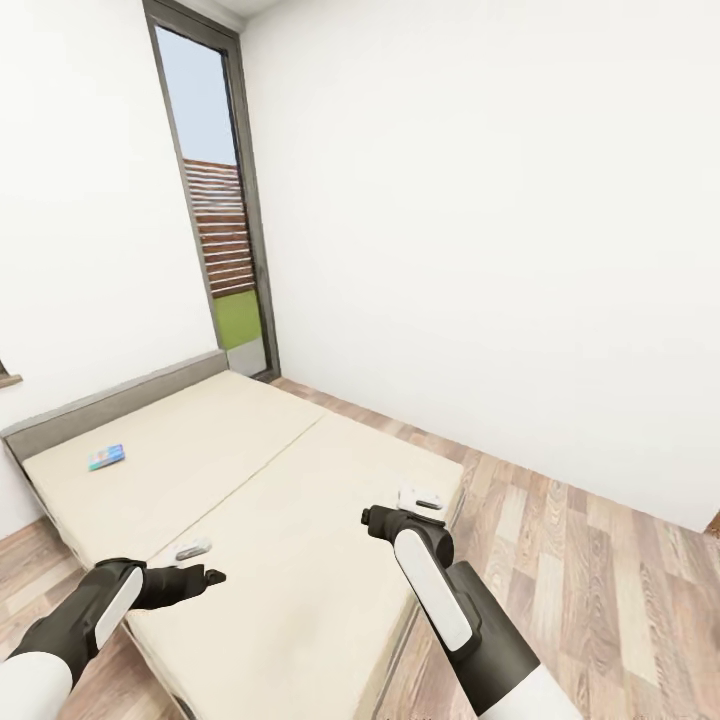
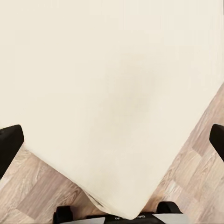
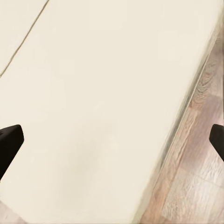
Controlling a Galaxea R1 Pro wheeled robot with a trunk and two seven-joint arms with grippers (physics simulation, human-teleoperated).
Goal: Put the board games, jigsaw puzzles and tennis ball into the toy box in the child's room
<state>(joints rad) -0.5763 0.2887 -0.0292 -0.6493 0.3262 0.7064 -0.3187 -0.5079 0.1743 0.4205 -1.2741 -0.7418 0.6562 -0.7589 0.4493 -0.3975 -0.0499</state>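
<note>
A small blue board game [image 1: 105, 457] lies flat on the cream bed [image 1: 260, 470], close to the grey headboard [image 1: 110, 402] at the far left. My left gripper [image 1: 203, 562] hovers open over the bed's near corner, well short of the game. Over the bed's right edge my right gripper [image 1: 398, 508] is open too. In the left wrist view the bed [image 2: 102, 93] corner lies between the spread black fingertips [image 2: 9, 142], nothing held. The right wrist view has the bed [image 3: 93, 102] edge and the wood floor [image 3: 196, 177] between its fingertips [image 3: 9, 142].
A tall narrow window [image 1: 215, 200] stands in the corner behind the bed. White walls close the room at left and right. Wood-plank floor [image 1: 600, 580] runs along the bed's right side and in front of it.
</note>
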